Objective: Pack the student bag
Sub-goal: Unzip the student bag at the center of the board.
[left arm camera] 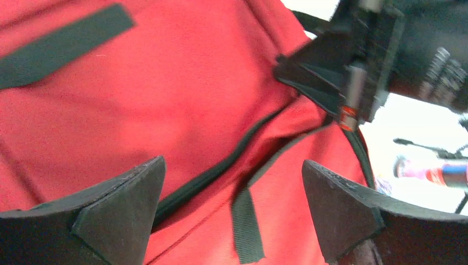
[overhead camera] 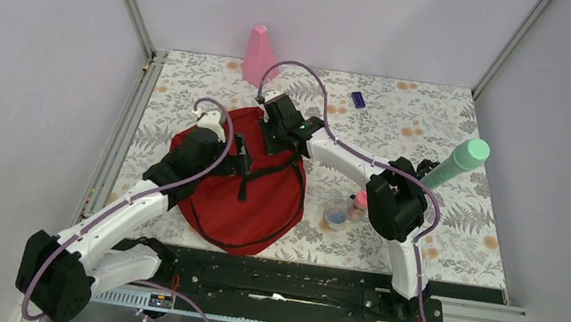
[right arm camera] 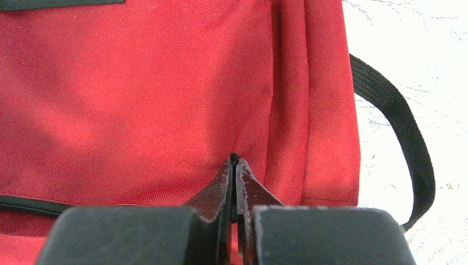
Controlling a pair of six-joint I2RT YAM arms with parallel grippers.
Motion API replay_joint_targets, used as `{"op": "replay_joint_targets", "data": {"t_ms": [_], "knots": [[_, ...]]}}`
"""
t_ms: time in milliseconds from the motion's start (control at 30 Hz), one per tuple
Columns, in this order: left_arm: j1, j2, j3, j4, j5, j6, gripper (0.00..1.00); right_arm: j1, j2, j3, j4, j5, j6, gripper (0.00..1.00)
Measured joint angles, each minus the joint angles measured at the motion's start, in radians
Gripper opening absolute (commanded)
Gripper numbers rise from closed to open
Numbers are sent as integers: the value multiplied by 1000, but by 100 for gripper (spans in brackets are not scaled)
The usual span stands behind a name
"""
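The dark red student bag (overhead camera: 259, 208) lies flat on the table's left half, its black straps on top. My left gripper (overhead camera: 237, 152) hovers open over the bag's upper part; in the left wrist view (left arm camera: 232, 187) a black zipper line (left arm camera: 221, 165) and a short strap tab (left arm camera: 246, 232) lie between its fingers. My right gripper (overhead camera: 270, 135) is at the bag's far edge. In the right wrist view (right arm camera: 234, 160) its jaws are pressed together on a small black piece at the tip, seemingly the zipper pull, against the red fabric (right arm camera: 138, 99).
A pink cone-shaped item (overhead camera: 259, 55) stands at the back. A small purple item (overhead camera: 358, 99) lies at the back right. A green cylinder (overhead camera: 459, 164) stands at the right. A pink-capped bottle (overhead camera: 358, 205) and a round container (overhead camera: 335, 213) sit beside the bag's right edge.
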Motion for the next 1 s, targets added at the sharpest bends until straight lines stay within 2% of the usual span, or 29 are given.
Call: {"op": "replay_joint_targets", "data": {"t_ms": [133,267,367,500,600,1000], "knots": [[78,-77,-21,-46,-95,-38,99,11,-3,-3,5,6,0,0],[206,-180,-126,-45,-105,-83,99,35,-3,-3,8,25,0,0],[286,-193,-166,-68,-103,-113,99,57,-3,-3,12,27,0,0],[312,-204,-213,-60,-101,-152,98,78,-3,-2,11,29,0,0],[316,-231,-261,-55,-99,-184,93,87,-3,2,11,27,0,0],[332,-219,-325,28,-72,-237,27,103,-3,5,11,28,0,0]]}}
